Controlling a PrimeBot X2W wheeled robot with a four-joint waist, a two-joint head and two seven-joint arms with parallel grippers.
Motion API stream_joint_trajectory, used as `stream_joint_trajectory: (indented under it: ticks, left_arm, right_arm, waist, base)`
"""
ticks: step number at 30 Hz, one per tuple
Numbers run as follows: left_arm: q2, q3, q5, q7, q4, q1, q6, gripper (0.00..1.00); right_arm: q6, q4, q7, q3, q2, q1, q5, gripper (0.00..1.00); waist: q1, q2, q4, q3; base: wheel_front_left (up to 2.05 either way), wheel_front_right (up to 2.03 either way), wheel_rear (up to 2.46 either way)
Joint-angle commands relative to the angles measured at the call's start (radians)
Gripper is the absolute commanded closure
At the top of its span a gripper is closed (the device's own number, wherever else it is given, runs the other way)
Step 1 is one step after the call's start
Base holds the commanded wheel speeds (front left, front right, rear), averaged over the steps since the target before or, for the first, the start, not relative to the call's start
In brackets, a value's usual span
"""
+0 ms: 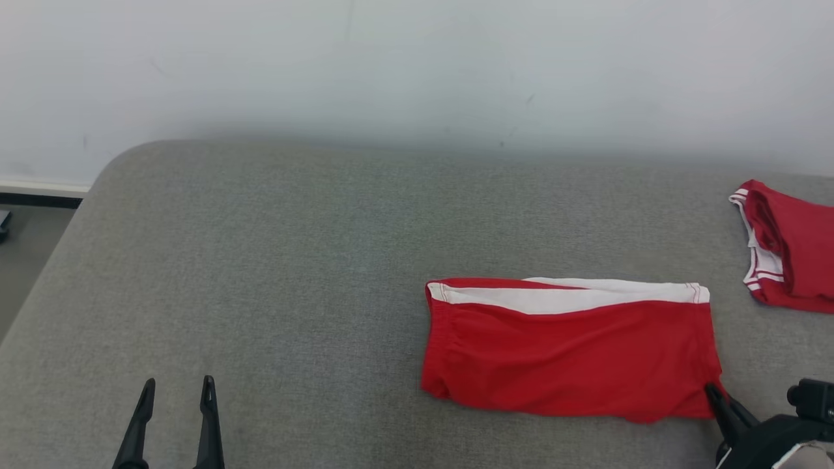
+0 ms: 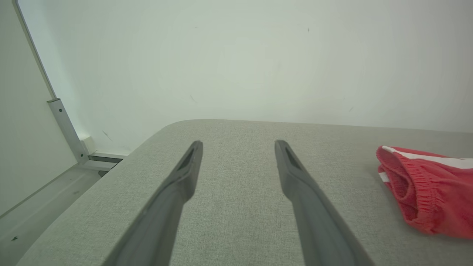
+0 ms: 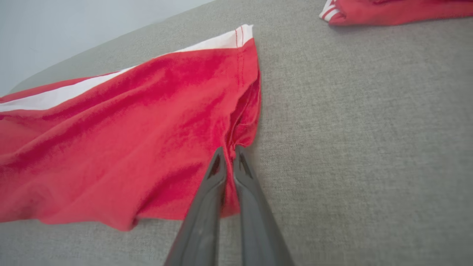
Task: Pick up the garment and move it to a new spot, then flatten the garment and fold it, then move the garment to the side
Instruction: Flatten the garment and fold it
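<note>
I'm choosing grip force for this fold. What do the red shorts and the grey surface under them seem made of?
The red shorts look like soft, matte knit fabric, perhaps cotton: they crease loosely and the waistband gathers like elastic. The grey surface looks like woven upholstery cloth, matte and flecked, with a fine visible weave.

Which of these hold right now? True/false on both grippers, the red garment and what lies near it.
1. The right gripper is shut on the red garment's near right corner. True.
2. The left gripper is shut. False: its fingers stand apart above the grey surface, holding nothing.
3. The red garment hangs in the air. False: it lies on the grey surface.
4. A second red garment lies at the far right, apart from the first. True.
5. The white band runs along the garment's near edge. False: it runs along the far edge.
</note>
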Motion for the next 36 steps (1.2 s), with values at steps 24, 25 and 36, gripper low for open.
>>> stream_joint_trajectory:
  ticks: [24, 25, 36]
  left_arm:
    - [-0.002, -0.015, 0.019, -0.003, 0.021, -0.045, -0.015, 0.00]
    - [-0.002, -0.015, 0.019, -0.003, 0.021, -0.045, -0.015, 0.00]
    - [-0.003, -0.008, 0.017, -0.003, 0.031, -0.043, -0.017, 0.00]
  right_arm:
    - [-0.003, 0.274, 0.212, -0.060, 0.087, -0.211, -0.256, 0.00]
    - [-0.003, 0.285, 0.215, -0.057, 0.093, -0.212, -0.260, 0.00]
    - [-0.001, 0.306, 0.252, -0.045, 0.113, -0.219, -0.218, 1.00]
  waist:
    - [0.0001, 0.0000, 0.012, 0.045]
    - [0.0001, 0.0000, 0.014, 0.047]
    - [0.0001, 0.0000, 0.007, 0.034]
  base:
    - [0.00, 0.00, 0.00]
    - [0.00, 0.00, 0.00]
    - [0.00, 0.00, 0.00]
